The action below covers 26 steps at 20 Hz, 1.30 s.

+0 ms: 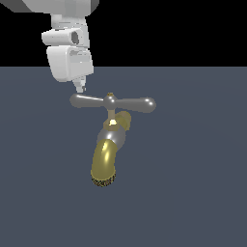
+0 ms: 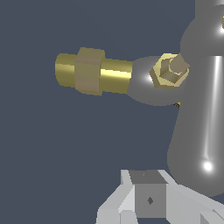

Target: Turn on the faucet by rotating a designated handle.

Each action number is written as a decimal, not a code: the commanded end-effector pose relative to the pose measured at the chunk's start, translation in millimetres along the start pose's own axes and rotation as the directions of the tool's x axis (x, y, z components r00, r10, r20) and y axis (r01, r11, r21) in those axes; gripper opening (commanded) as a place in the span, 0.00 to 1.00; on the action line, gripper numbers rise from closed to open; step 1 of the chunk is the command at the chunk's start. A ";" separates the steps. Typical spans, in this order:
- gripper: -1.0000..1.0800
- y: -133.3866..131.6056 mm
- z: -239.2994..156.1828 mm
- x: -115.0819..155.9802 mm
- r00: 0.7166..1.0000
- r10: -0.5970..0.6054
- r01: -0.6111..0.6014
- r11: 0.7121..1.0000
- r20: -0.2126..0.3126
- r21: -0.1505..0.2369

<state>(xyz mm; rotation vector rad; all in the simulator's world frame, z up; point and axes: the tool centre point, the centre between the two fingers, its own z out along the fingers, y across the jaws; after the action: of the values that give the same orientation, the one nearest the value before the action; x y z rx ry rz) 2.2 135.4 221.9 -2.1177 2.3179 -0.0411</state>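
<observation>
The fingers [image 1: 81, 88] are being held just above the arm of the handle [image 1: 112, 102] that lies on the exterior view's left, their tips close to its rounded end; whether contact is being made cannot be told, nor whether they are apart or together, since only one narrow tip is shown. To the right of the fingers, the ball hub with its brass cap [image 1: 111, 95] is being shown, then the handle's other arm. Below the hub, the faucet [image 1: 110, 149] is curving down toward the dark surface [image 1: 193, 183]. In the wrist view, the handle arm [image 2: 205, 131] is looming beside the fingers [image 2: 148, 199]. The push is judged best applied near the arm's end, sideways around the hub, where leverage is greatest.
</observation>
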 end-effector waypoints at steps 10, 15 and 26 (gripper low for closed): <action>0.00 -5.7 24.2 7.6 0.995 0.097 -0.096 0.995 0.014 -0.022; 0.00 7.0 23.8 5.2 0.995 0.096 -0.096 0.995 0.014 -0.022; 0.00 42.1 23.0 -1.6 0.995 0.096 -0.096 0.995 0.014 -0.022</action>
<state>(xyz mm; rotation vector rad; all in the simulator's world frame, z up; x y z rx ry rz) -30.7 138.6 198.1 -2.0488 2.3707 0.0004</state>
